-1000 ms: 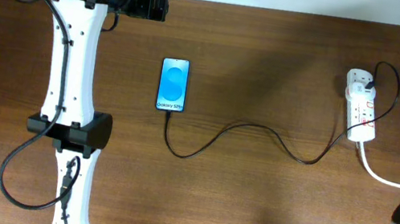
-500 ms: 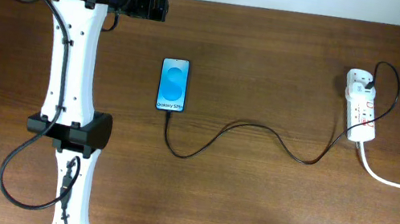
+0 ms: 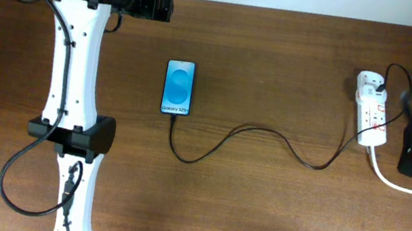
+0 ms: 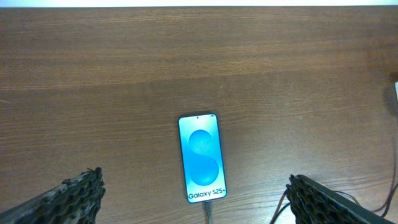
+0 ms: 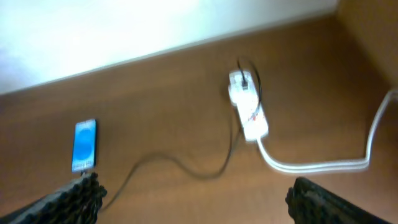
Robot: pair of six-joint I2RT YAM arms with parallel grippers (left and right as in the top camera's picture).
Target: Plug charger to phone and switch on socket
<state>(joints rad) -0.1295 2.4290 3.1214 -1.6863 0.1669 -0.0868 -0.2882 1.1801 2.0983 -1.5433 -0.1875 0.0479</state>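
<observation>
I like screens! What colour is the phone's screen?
The phone has a bright blue screen, clearest in the left wrist view.

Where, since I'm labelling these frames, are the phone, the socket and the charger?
phone (image 3: 179, 87): overhead view, centre of its blue screen.
socket (image 3: 372, 110): overhead view, middle of the white strip's body.
charger (image 3: 258, 127): overhead view, top of the black cable's hump between the other two.
</observation>
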